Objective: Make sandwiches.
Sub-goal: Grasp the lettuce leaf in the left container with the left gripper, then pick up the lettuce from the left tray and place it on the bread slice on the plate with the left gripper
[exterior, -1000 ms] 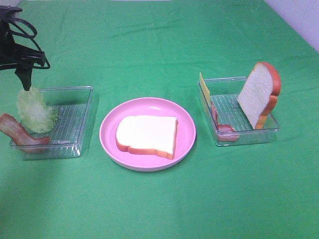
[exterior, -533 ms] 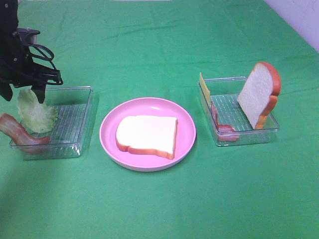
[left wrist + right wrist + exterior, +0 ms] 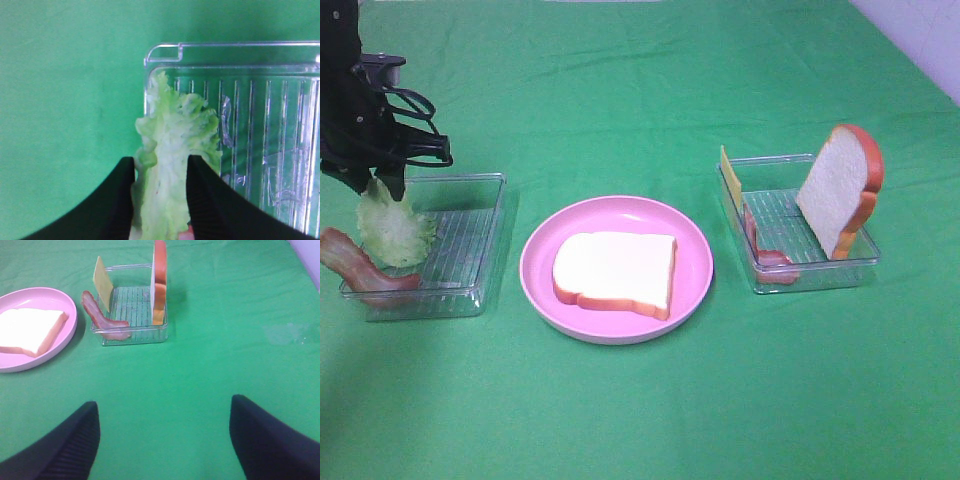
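A white bread slice lies flat on the pink plate. My left gripper hangs over the far left corner of the left tray, its two black fingers pressed against either side of the upright green lettuce leaf. A bacon strip leans over that tray's left edge. The right tray holds an upright bread slice, yellow cheese and bacon. My right gripper is open above bare cloth, well back from that tray.
Green cloth covers the whole table. The plate sits between the two clear trays. A white wall corner shows at the far right edge.
My left gripper came down over the lettuce and its fingers closed in onto the leaf. The right gripper and the other food stayed put.
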Controlling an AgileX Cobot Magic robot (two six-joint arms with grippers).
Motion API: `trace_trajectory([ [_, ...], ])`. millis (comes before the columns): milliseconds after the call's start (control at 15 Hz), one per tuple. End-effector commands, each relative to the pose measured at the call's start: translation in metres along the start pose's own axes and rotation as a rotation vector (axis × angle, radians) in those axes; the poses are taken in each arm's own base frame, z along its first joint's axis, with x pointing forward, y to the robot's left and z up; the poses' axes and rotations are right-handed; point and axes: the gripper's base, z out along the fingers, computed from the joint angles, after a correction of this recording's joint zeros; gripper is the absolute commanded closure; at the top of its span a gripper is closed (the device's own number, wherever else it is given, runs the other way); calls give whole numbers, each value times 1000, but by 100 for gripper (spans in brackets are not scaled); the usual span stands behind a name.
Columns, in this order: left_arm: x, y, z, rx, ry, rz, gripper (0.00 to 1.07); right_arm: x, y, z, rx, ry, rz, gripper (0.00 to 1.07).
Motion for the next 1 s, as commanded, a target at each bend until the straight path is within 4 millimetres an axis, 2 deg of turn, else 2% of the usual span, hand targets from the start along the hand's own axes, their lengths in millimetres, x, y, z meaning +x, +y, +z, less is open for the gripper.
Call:
trace_trajectory([
  [67, -2, 1, 0, 6, -5, -26, 84, 1, 0, -2, 8, -23, 7, 38],
  [133, -1, 1, 0, 5, -3, -46, 95, 1, 0, -2, 8, -23, 7, 38],
  [267, -1, 0, 0, 12, 0, -53, 107, 1, 0, -2, 8, -23, 7, 38],
  [600, -1, -3, -5, 51, 0, -76, 107, 1, 0, -2, 8, -23, 7, 38],
  [733, -5, -7, -19, 123, -27, -86, 107, 1, 0, -2, 8, -23, 7, 38],
  [867, -11, -18, -43, 272, -89, -117, 107, 1, 0, -2, 8, -23, 7, 38],
  [1000, -13, -31, -53, 420, -92, -135, 107, 1, 0, -2, 8, -23, 7, 38],
])
